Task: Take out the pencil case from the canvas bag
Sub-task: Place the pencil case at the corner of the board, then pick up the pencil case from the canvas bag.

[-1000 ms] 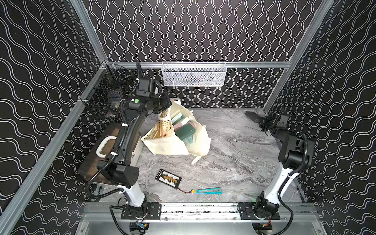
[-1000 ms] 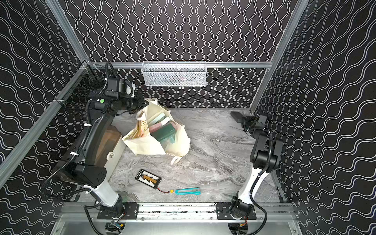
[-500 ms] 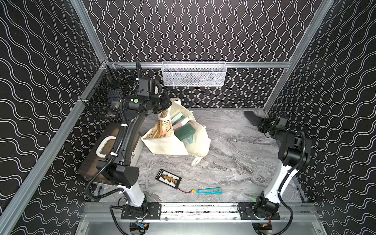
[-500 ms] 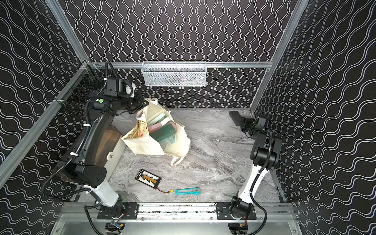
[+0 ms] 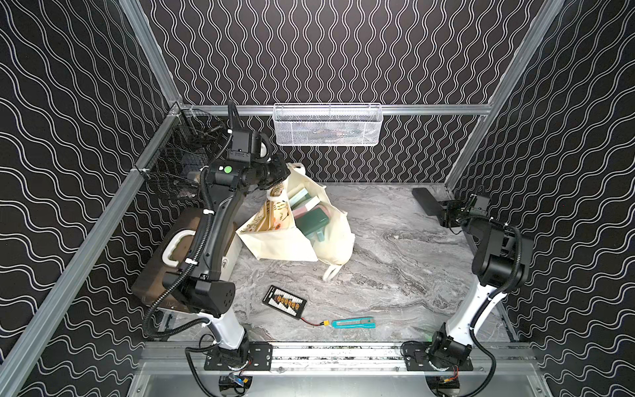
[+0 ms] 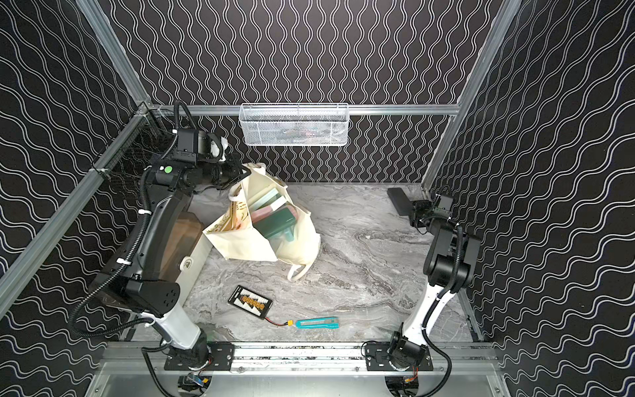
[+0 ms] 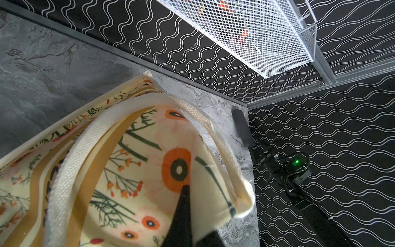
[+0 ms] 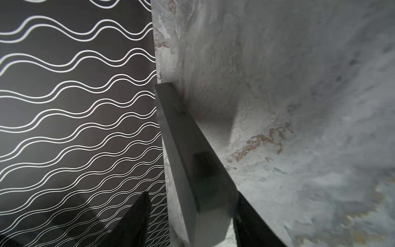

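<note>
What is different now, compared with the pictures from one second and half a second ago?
The right gripper has opened its jaws and let go of the dark grey case, which lies on the table in the far right corner. Unchanged: the left gripper stays shut on the canvas bag, holding its rim up; nothing else moved.

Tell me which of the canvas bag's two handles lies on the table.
The lower handle at the canvas bag's near end, looped on the marble table; the upper handle is up beside the left hand.
</note>
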Motion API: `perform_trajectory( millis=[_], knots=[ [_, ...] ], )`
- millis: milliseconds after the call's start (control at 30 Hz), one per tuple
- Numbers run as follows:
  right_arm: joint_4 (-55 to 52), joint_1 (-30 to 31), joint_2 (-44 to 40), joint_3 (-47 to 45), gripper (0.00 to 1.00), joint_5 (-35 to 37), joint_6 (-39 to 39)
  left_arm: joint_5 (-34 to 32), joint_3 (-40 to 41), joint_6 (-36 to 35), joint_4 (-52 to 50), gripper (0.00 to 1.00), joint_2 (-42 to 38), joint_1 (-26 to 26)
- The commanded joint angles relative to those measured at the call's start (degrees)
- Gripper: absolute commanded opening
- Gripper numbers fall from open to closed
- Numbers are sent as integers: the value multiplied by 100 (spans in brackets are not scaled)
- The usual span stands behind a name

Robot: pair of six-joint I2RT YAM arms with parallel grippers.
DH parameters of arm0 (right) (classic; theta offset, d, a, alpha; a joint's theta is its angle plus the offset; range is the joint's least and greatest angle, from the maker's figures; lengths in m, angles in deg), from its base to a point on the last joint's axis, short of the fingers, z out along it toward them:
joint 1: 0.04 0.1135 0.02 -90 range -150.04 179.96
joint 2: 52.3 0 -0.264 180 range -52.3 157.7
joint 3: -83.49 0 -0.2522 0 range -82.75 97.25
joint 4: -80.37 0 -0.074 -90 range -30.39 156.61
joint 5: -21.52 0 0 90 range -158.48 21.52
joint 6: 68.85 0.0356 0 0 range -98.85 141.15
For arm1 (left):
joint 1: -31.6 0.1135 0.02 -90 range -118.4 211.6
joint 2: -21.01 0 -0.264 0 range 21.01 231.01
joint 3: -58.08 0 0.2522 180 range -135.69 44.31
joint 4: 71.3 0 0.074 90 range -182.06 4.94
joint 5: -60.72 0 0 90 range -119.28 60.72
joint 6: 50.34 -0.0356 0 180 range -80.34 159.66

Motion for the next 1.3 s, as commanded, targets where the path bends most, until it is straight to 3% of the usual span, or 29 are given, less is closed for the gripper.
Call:
perform_trajectory(
  millis=[0,300,500,733,900,1133,1267],
  knots=[
    [-479,-18,-85,-52,62,206,-305,200,-103,-12,749,0,7,8],
    [-1087,3,-930,-251,62,531,-1059,322,-27,-45,892,0,-34,11],
    [-1537,709,-2325,-725,63,1199,-2062,437,181,-108,1259,0,-147,17],
    [-1693,2639,-4033,-1162,64,1803,-3317,811,77,-125,1391,0,12,13],
    [-1811,4031,-4799,-1276,61,1940,-3932,991,231,-130,1677,0,26,15],
    [-2244,6207,-4790,-965,51,2583,-4638,1493,327,3,2034,0,144,3],
    [-2292,6971,-4387,-773,44,2716,-5193,1710,292,-37,2052,0,208,-11]
  ],
)
